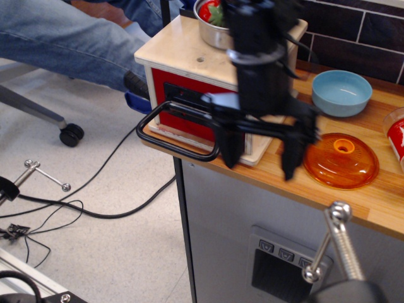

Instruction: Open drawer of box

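The light plywood box [189, 53] stands at the left end of the wooden counter [372, 202], its flat top showing a small hole. Its drawer [173, 88] has a red front, a black plate and a large black loop handle [165, 137] that sticks out past the counter edge; the drawer looks closed. My black gripper [261, 156] hangs in front of the box's right front corner, fingers pointing down and spread wide, open and empty. Its left finger [230, 148] is just right of the handle's right end. The arm hides part of the drawer front.
A steel pot [213, 28] with red and green items sits on the box top. An orange lid [341, 160] and a blue bowl [341, 92] lie on the counter to the right, a red-and-white can [396, 136] at the edge. A person's legs [69, 38], cables on the floor.
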### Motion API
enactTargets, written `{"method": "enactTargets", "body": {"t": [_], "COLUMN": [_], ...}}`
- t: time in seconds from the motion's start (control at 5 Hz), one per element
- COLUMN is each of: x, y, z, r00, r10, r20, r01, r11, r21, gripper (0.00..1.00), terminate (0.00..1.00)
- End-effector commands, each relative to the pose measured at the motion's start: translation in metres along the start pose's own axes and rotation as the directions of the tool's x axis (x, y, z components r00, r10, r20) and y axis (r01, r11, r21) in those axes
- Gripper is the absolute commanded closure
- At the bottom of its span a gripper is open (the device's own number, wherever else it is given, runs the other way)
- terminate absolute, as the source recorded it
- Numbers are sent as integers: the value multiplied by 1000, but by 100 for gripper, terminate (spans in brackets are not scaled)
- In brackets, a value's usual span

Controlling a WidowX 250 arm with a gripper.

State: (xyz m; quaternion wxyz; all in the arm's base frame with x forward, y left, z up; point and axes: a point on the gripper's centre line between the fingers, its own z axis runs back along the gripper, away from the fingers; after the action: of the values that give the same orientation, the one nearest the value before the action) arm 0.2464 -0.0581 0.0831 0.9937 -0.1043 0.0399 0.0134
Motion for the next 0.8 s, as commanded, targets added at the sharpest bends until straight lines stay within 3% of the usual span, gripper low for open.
{"method": "enactTargets", "body": {"t": [0.0, 0.4, 0.6], "x": [10, 28, 33], "y": [47, 94, 102], "z": [27, 28, 21], "r00": [995, 990, 987], "r10": [-48, -38, -13], "r20": [93, 134, 160], "r01": [43, 25, -6], "r11": [998, 995, 992], "r21": [53, 99, 122], "gripper": [0, 0, 0], "terminate": [0, 0, 0]}}
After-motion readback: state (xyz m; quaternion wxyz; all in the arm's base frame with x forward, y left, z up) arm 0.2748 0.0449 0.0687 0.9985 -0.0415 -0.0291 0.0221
